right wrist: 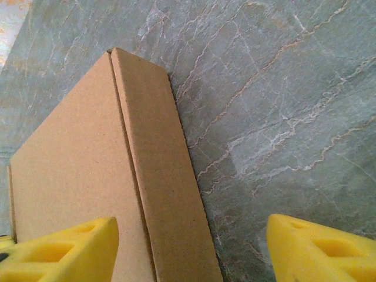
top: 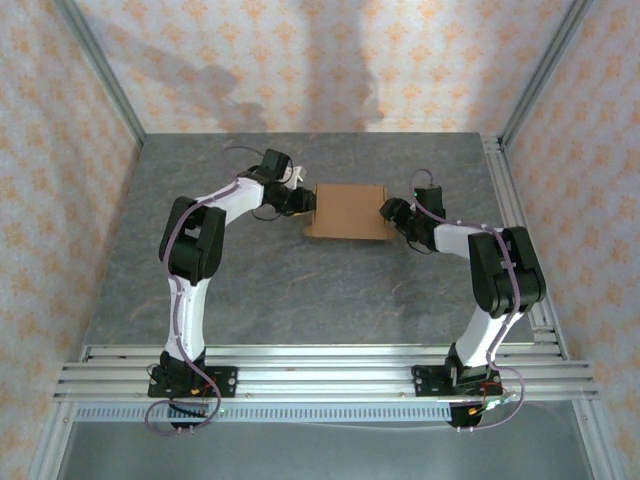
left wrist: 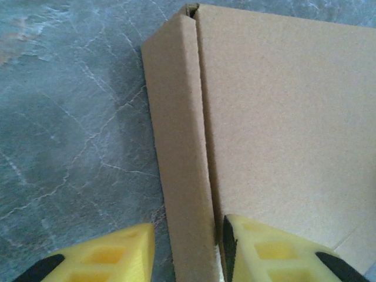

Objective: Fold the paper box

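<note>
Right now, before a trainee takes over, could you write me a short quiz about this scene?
1. True or false: the box lies between the left gripper and the right gripper.
2. Whose jaws stand wider apart? A) left gripper B) right gripper
3. Which part of the box stands between the left gripper's fingers?
Key: 1 true; 2 B; 3 its side wall.

Paper box (top: 346, 211) on the table (top: 300, 290), between left gripper (top: 305, 204) and right gripper (top: 387, 212)
</note>
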Tool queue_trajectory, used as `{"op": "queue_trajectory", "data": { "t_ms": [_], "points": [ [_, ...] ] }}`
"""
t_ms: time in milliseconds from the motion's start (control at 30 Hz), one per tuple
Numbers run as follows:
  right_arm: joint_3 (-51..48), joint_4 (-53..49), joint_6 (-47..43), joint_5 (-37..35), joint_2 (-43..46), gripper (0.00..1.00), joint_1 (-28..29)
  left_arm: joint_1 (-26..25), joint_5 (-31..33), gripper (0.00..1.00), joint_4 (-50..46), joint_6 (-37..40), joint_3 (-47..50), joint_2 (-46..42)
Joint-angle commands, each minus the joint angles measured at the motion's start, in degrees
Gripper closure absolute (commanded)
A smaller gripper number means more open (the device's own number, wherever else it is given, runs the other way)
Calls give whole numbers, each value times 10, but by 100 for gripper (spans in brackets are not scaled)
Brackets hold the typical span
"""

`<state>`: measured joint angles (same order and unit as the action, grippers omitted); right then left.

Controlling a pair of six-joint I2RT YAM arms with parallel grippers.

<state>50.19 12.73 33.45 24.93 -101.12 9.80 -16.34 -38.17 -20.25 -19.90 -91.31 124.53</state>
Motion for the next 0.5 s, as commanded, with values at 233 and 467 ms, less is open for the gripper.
{"op": "queue_trajectory", "data": {
  "t_ms": [233,467],
  "points": [
    [11,2,-8,3,-9,31,-1,28,-37,78,19,-11,23,9],
    [11,37,1,32,-12,23,-1,40,-57,90,32,-13,38,13]
  ]
}}
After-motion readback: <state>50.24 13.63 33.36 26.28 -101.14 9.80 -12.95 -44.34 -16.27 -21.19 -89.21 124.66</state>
